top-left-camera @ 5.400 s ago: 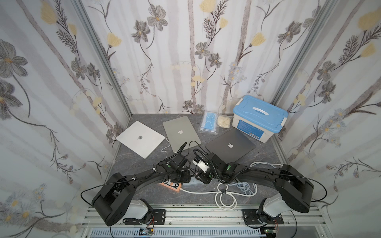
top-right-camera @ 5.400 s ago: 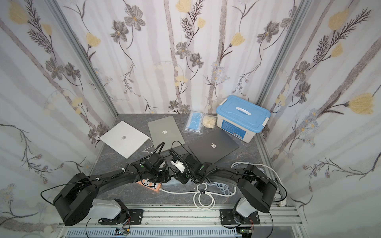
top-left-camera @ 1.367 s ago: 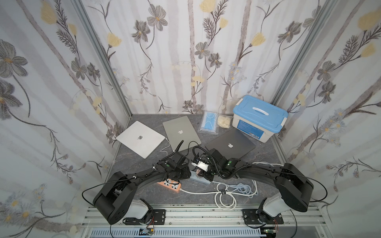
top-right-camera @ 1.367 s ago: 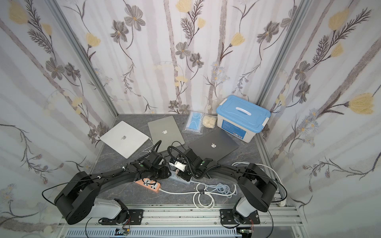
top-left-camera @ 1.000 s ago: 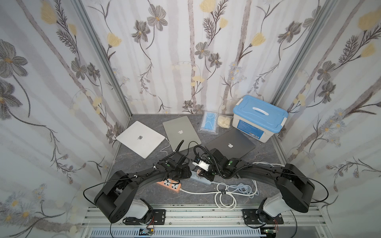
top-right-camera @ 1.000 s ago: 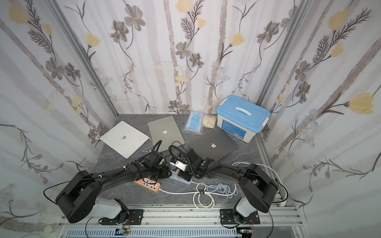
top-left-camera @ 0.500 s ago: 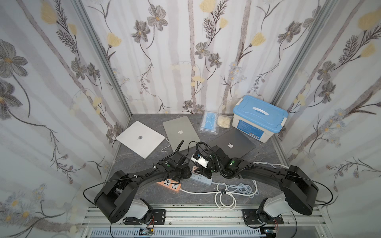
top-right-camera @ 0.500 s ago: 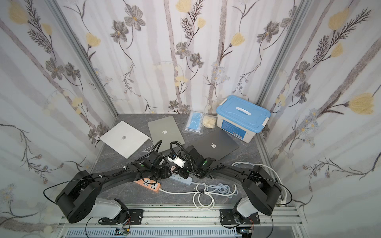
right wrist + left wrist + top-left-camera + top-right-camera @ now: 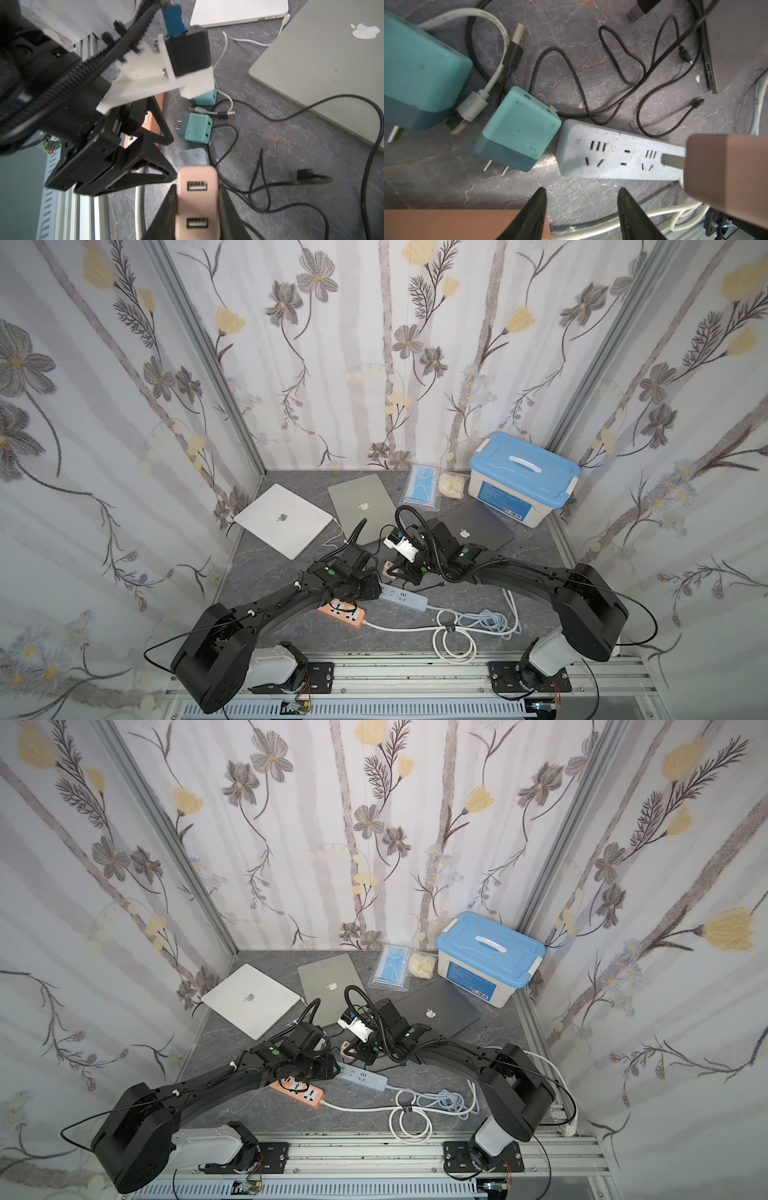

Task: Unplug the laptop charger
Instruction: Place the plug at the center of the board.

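Right fingers (image 9: 166,212) clamping the pink charger (image 9: 197,205), holding it raised over the grey power strip (image 9: 612,155), prong showing, left fingers (image 9: 533,214) hovering apart above the bench (image 9: 571,41) beside the strip

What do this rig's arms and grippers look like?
The left arm and right arm are matte black with white bases, green dots near the wrists and ribbed black cable hoses. Fingers are black and tapered; white camera brackets top the wrists.
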### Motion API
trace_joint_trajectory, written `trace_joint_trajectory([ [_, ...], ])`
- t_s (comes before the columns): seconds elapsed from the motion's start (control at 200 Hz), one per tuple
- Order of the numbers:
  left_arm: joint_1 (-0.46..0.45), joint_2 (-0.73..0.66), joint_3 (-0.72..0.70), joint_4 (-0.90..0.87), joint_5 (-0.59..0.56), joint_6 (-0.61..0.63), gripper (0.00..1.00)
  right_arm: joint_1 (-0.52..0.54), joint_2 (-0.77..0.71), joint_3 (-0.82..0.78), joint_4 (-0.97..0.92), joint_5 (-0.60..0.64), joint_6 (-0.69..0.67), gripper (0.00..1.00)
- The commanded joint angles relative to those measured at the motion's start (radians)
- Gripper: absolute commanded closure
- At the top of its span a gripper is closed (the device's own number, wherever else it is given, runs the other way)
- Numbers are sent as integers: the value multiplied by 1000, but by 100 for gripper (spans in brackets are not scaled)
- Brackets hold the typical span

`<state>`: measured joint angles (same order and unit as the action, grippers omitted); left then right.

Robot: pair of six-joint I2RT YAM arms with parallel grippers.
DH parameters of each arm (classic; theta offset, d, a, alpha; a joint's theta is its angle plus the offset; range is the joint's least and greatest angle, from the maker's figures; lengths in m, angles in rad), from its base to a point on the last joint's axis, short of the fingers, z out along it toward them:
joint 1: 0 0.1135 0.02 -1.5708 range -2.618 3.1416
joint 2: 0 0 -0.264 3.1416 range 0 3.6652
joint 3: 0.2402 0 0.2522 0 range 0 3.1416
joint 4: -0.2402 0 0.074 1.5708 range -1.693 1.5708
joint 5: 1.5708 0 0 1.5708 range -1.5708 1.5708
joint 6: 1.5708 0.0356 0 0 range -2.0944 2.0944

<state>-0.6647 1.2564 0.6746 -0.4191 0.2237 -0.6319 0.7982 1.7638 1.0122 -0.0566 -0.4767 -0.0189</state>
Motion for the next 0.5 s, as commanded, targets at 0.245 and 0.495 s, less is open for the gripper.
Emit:
trace_joint_trajectory([
  [0.245,101,-145,-2,-148,-28,53,41,2,204,186,30,-145,109,100],
  [0.495,142,-239,-35,-178,-46,37,40,-6,369,307,38,-161,188,100],
])
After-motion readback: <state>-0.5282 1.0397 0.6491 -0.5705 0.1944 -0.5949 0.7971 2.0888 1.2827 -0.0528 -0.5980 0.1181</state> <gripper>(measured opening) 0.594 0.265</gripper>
